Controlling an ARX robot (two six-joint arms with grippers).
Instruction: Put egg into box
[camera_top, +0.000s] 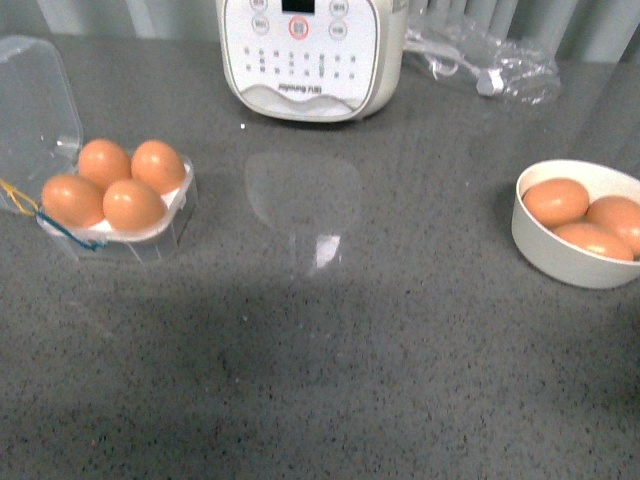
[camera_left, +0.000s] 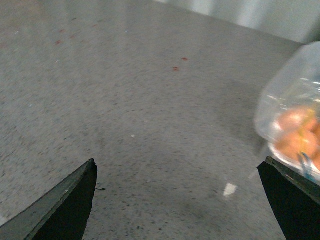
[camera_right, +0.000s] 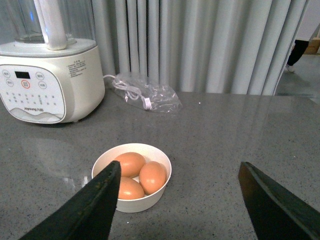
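The box (camera_top: 152, 238), a clear case with its lid (camera_top: 35, 95) swung open, stands at the table's left. Brown eggs (camera_top: 132, 205) fill all of its hollows. I cannot tell which of them is the task's egg. Three more eggs (camera_top: 556, 201) lie in a white bowl (camera_top: 560, 262) at the right. Only a dark bit of my right gripper shows in the front view. My left gripper (camera_left: 180, 162) hangs open over bare table, with the box (camera_left: 280, 100) blurred just beyond one finger. My right gripper (camera_right: 180, 165) is open and empty, with the bowl (camera_right: 145, 200) and its eggs (camera_right: 152, 176) just beyond one fingertip.
A white blender (camera_top: 310, 60) stands at the back centre, also shown in the right wrist view (camera_right: 45, 85). A clear plastic bag with a cable (camera_top: 490, 60) lies behind the bowl. Grey curtains (camera_right: 200, 45) close the far side.
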